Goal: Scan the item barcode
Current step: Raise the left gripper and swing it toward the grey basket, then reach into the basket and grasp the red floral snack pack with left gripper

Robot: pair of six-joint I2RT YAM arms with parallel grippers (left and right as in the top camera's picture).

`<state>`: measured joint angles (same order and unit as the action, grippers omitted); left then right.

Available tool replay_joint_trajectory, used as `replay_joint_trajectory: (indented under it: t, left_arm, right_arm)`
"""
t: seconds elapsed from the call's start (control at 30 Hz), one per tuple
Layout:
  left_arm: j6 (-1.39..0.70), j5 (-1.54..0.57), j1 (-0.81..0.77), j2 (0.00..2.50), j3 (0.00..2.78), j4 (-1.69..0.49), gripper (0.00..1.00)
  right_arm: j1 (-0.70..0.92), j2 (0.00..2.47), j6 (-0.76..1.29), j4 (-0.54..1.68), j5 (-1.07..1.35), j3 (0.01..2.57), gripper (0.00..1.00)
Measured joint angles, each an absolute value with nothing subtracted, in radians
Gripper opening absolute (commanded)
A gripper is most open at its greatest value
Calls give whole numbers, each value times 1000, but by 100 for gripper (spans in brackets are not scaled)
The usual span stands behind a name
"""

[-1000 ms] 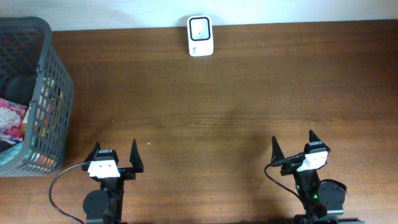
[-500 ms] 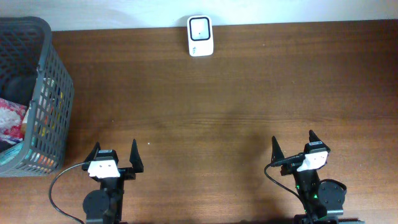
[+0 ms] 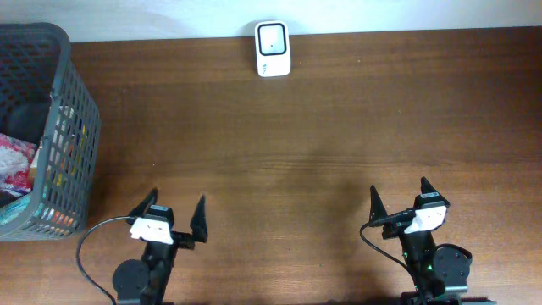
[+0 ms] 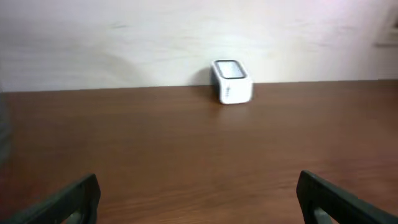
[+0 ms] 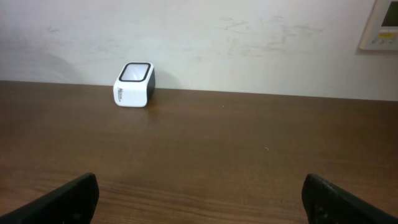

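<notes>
A white barcode scanner [image 3: 273,49] with a dark window stands at the table's far edge against the wall; it shows as the scanner [image 4: 232,81] in the left wrist view and the scanner [image 5: 134,84] in the right wrist view. Packaged items [image 3: 17,165] lie inside a grey mesh basket [image 3: 72,110] at the far left. My left gripper [image 3: 175,212] stands open near the front edge, turned slightly to the right, with nothing between its fingers. My right gripper [image 3: 400,196] is open too, at the front right, and empty. No single item can be singled out in the basket.
The wooden table [image 3: 322,144] stretches between the grippers and the scanner. A white wall [image 5: 249,37] runs behind it, with a wall panel [image 5: 380,28] at upper right. Black cables [image 3: 89,246] loop back from both grippers.
My left gripper has shifted to the right and turned slightly clockwise, still open. The right arm has not moved.
</notes>
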<state>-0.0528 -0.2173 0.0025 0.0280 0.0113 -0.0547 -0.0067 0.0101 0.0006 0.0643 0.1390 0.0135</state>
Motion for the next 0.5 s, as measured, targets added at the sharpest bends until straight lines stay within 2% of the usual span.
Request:
replay_joint_trajectory:
  t: [0.17, 0.27, 0.37, 0.43, 0.5]
  left_arm:
    - [-180, -305, 3, 29, 11, 27, 99]
    - [-225, -321, 3, 44, 43, -13, 99]
    - [-190, -306, 3, 166, 247, -131, 99]
    - [-124, -259, 3, 373, 533, -221, 99]
    - [-102, -208, 2, 490, 691, -448, 99]
  right_arm:
    - [-7, 10, 1, 64, 139, 14, 99]
    - [-7, 10, 1, 64, 139, 14, 99]
    - [-7, 13, 1, 63, 139, 14, 99]
    - [-6, 12, 1, 64, 139, 14, 99]
    - [-6, 11, 0, 64, 139, 14, 99]
